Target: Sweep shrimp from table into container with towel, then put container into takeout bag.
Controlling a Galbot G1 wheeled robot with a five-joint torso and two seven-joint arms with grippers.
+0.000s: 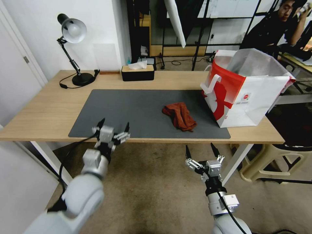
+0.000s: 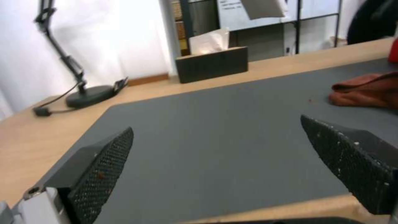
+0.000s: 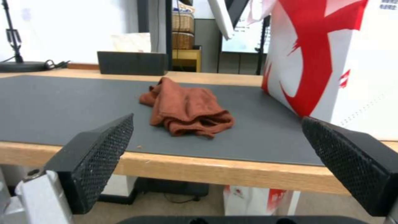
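**A:** Shrimp and container, where are they from the claws?

**B:** Can't make out either one. Nearest, the right claw (image 1: 201,150) hangs in front of the bench (image 1: 39,113) edge with its fingers spread apart, holding nothing. The left claw (image 1: 113,125) sits over the near edge of the grey mat (image 1: 136,110), fingers likewise apart and empty.

**A:** And past them?

**B:** Ahead of the right claw a crumpled rust-red towel (image 1: 179,116) lies on the mat. Beyond it, off to that claw's right, the takeout bag (image 1: 243,91) stands upright; its inside is partly hidden. Farthest from the left claw stand a black tissue box (image 1: 137,72) and a desk lamp (image 1: 73,48), its head cut off in the left wrist view.
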